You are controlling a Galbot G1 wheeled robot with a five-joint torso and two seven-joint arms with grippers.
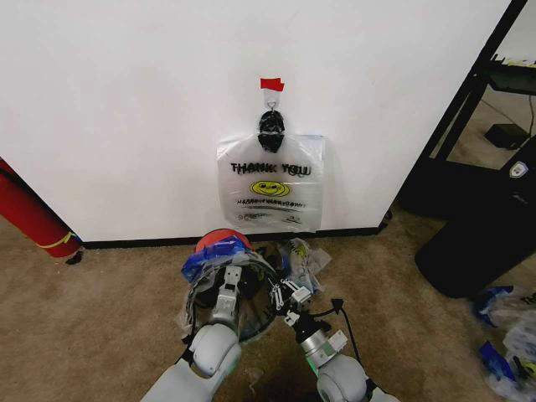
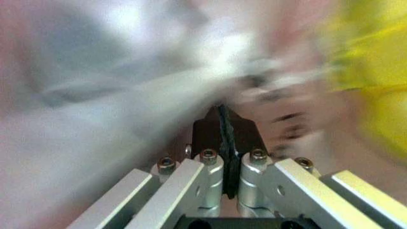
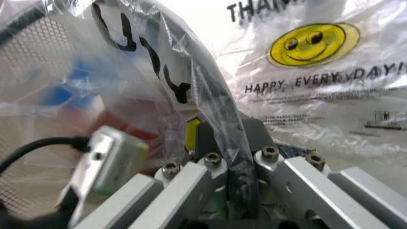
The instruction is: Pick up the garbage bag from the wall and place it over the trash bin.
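The garbage bag (image 1: 216, 253), see-through with blue patches, lies crumpled over the trash bin (image 1: 251, 316), a black mesh bin with red showing at its far side, on the carpet below the wall (image 1: 126, 100). My left gripper (image 1: 232, 275) is at the bin's top, its fingers pressed together on blurred plastic (image 2: 224, 119). My right gripper (image 1: 279, 293) sits at the bin's right side, shut on a strip of the bag's film (image 3: 219, 138) with black lettering.
A second smiley bag (image 1: 270, 188) with black knotted handles hangs from a hook (image 1: 270, 99) under red tape (image 1: 271, 84). A long red cylinder (image 1: 29, 213) leans at the left. A black rack (image 1: 469, 126), a dark bin (image 1: 486, 243) and loose bags (image 1: 507, 335) crowd the right.
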